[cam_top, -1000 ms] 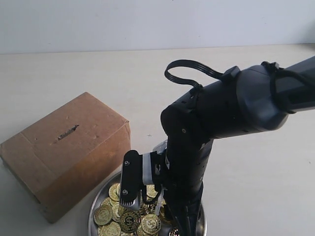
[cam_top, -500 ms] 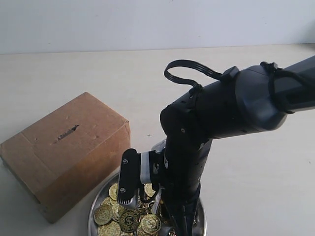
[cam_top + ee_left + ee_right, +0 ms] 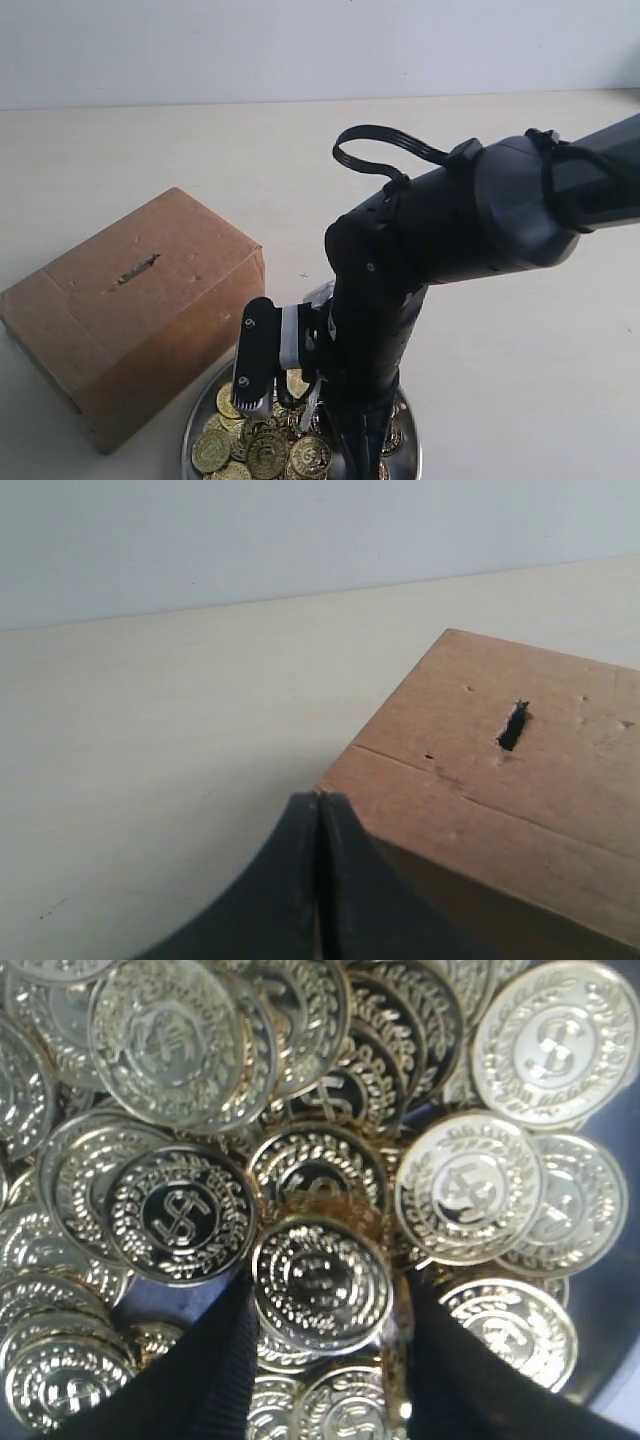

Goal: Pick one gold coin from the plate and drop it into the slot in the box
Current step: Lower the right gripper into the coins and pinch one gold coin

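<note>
The silver plate [image 3: 190, 432] at the front holds a heap of gold coins [image 3: 214, 450] and touches the brown cardboard box [image 3: 130, 310]. The box's slot [image 3: 138, 268] is a thin dark slit in its top face. My right gripper [image 3: 283, 408] is down in the heap, open. In the right wrist view one flat gold coin [image 3: 320, 1285] lies between the black fingers [image 3: 225, 1360] of this gripper [image 3: 328, 1292], and a second coin stands on edge against the far finger. My left gripper [image 3: 318, 800] is shut and empty beside a corner of the box [image 3: 520, 790], with the slot [image 3: 513, 726] beyond it.
The right arm [image 3: 450, 230] reaches in from the right and hides much of the plate's right half. The pale tabletop [image 3: 300, 150] runs back to a white wall. The left arm does not show in the exterior view.
The right gripper's visible finger has shifted slightly left and the arm has settled over the plate. The box has not moved.
</note>
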`<state>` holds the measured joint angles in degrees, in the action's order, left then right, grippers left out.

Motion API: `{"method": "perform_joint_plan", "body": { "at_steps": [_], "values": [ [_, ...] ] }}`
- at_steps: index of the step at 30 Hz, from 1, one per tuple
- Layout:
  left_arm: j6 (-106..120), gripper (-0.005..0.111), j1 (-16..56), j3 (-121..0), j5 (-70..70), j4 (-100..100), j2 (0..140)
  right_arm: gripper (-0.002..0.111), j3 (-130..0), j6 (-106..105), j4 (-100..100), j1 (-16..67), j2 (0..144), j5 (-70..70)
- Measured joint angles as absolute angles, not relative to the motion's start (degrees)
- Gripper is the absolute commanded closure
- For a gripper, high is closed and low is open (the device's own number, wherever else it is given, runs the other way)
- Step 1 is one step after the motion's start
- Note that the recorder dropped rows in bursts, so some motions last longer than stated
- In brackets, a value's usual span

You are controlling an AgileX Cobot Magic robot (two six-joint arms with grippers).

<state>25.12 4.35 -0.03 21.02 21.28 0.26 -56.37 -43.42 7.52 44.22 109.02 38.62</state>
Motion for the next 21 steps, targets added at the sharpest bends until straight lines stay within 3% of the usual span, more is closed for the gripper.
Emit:
{"method": "perform_joint_plan", "body": {
  "at_steps": [21],
  "values": [
    [25.1,0.107,4.3,0.0,21.0,21.3,0.3,0.094,-56.4,-43.4,7.6,44.2,109.2,36.3]
  ]
}}
